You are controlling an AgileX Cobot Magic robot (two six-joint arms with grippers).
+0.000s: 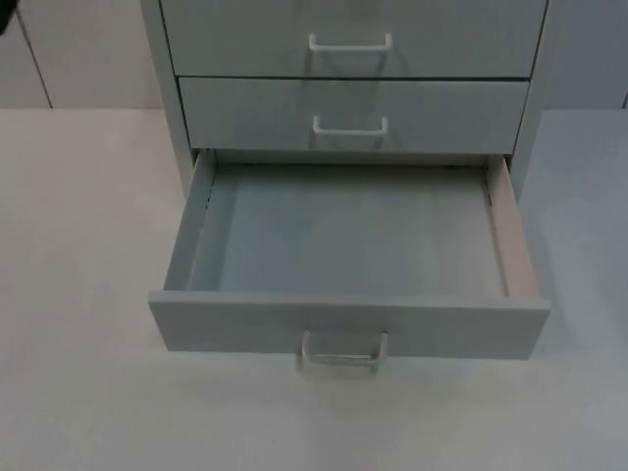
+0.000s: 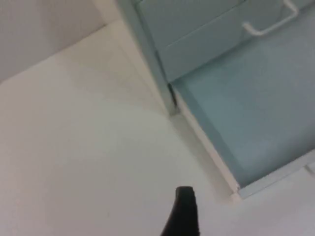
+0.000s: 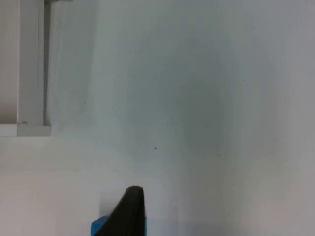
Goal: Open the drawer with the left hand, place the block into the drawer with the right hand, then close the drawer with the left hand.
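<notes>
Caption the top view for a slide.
Bottom drawer of the grey cabinet pulled open and empty on the white table; upper two drawers shut.

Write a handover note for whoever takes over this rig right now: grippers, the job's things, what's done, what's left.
Left gripper: over the white table, beside the cabinet, off the handle.
Right gripper: over the table near the drawer's front corner, a blue block at its fingertip; whether it grips it can't be told.
Bottom drawer: pulled fully open, nothing inside. The two upper drawers are shut.
Done: drawer opened.
Left: put the block into the drawer with the right gripper, then close the drawer with the left.
</notes>
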